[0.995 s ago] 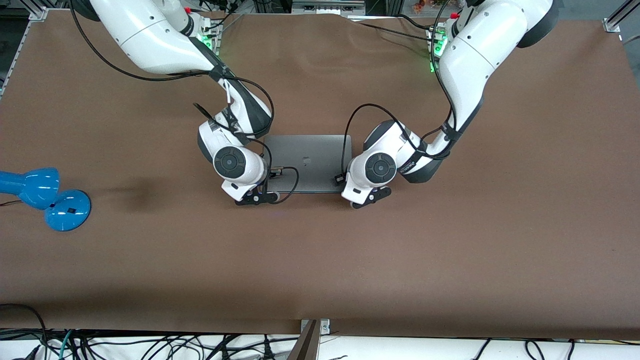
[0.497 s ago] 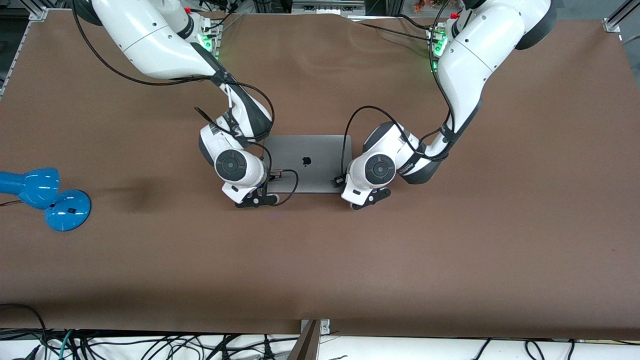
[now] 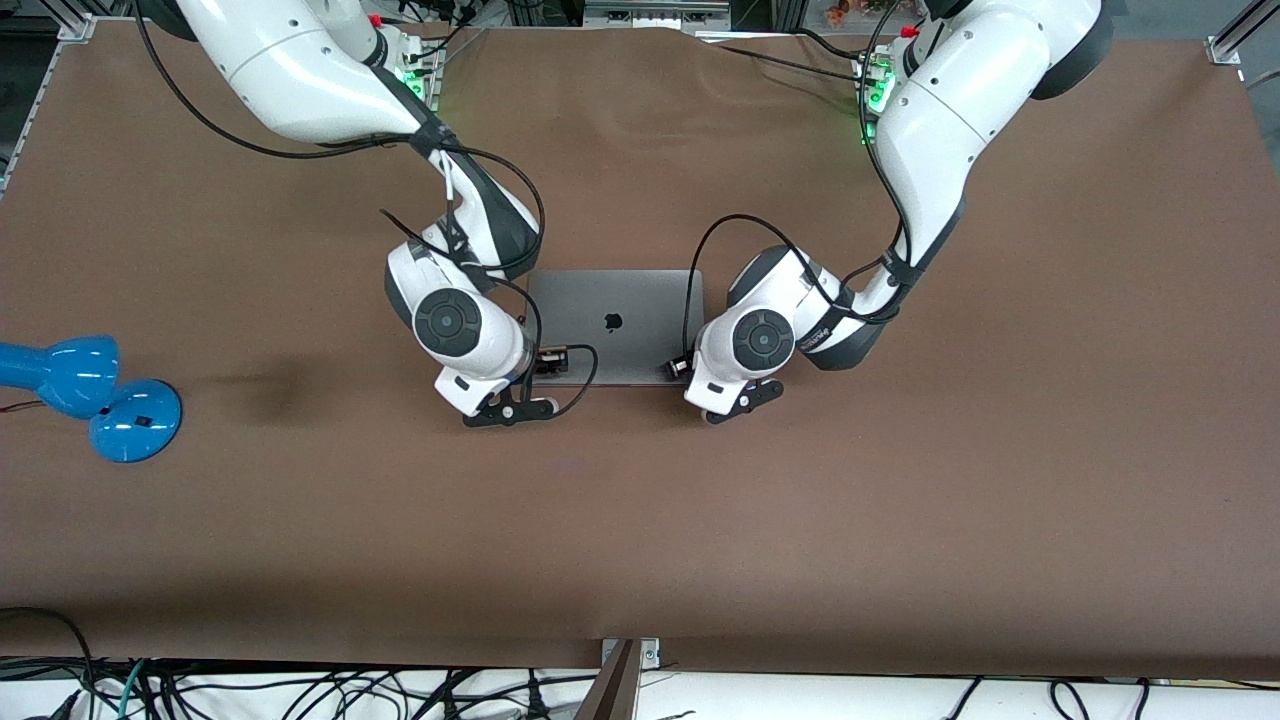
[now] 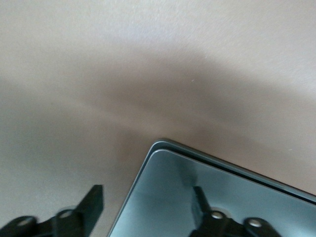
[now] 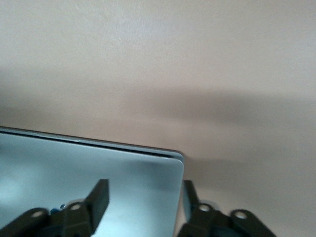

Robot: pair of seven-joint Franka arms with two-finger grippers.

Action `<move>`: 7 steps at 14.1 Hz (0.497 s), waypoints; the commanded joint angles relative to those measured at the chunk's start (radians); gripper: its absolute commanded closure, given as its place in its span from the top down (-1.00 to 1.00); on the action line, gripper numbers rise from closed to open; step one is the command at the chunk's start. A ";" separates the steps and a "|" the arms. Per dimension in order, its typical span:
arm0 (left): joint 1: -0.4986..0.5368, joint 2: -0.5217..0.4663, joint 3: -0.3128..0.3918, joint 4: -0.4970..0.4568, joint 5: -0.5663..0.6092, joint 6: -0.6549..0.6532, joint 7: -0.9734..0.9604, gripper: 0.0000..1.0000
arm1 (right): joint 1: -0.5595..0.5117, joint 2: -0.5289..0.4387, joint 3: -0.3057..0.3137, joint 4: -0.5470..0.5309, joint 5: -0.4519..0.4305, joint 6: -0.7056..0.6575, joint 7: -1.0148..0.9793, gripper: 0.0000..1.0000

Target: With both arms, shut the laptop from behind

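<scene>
Two arms reach in from their bases to the middle of the brown table [image 3: 900,500], one at each end of the laptop [image 3: 620,320].

Laptop: lid down flat, dark logo facing up, lying at mid-table. Both wrist views show the lid edge lying flush on the base edge at the corner each looks at.

Left gripper [image 4: 148,205]: sits over the laptop corner that is nearer the front camera, at the left arm's end. Fingers parted and holding nothing; in the left wrist view one finger [image 4: 200,202] is over the grey lid and the other [image 4: 91,200] is over bare table just off the edge, so the laptop's side edge runs between them. I cannot tell whether the finger over the lid touches it.

Right gripper [image 5: 143,200]: same arrangement at the right arm's end, over the nearer corner. Fingers spread, nothing gripped; one finger [image 5: 98,197] over the lid, the other [image 5: 190,195] just off the lid's side edge. Contact with the lid cannot be judged.

In the front view the white wrist housings cover both grippers, so only the black camera brackets show below them, at [image 3: 735,398] for the left gripper and [image 3: 505,410] for the right.

Blue desk lamp [image 3: 90,390]: lying on the table at the right arm's end, well apart from the laptop.
</scene>
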 commanded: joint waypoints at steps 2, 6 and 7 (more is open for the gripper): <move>-0.001 -0.061 0.002 0.012 0.031 -0.051 -0.007 1.00 | -0.029 -0.059 -0.004 -0.007 0.000 -0.064 -0.013 1.00; 0.020 -0.181 0.002 0.009 0.031 -0.200 0.039 1.00 | -0.096 -0.082 -0.004 -0.007 -0.002 -0.109 -0.019 1.00; 0.027 -0.210 0.002 0.009 0.031 -0.235 0.065 1.00 | -0.115 -0.094 -0.006 -0.007 0.000 -0.112 -0.019 1.00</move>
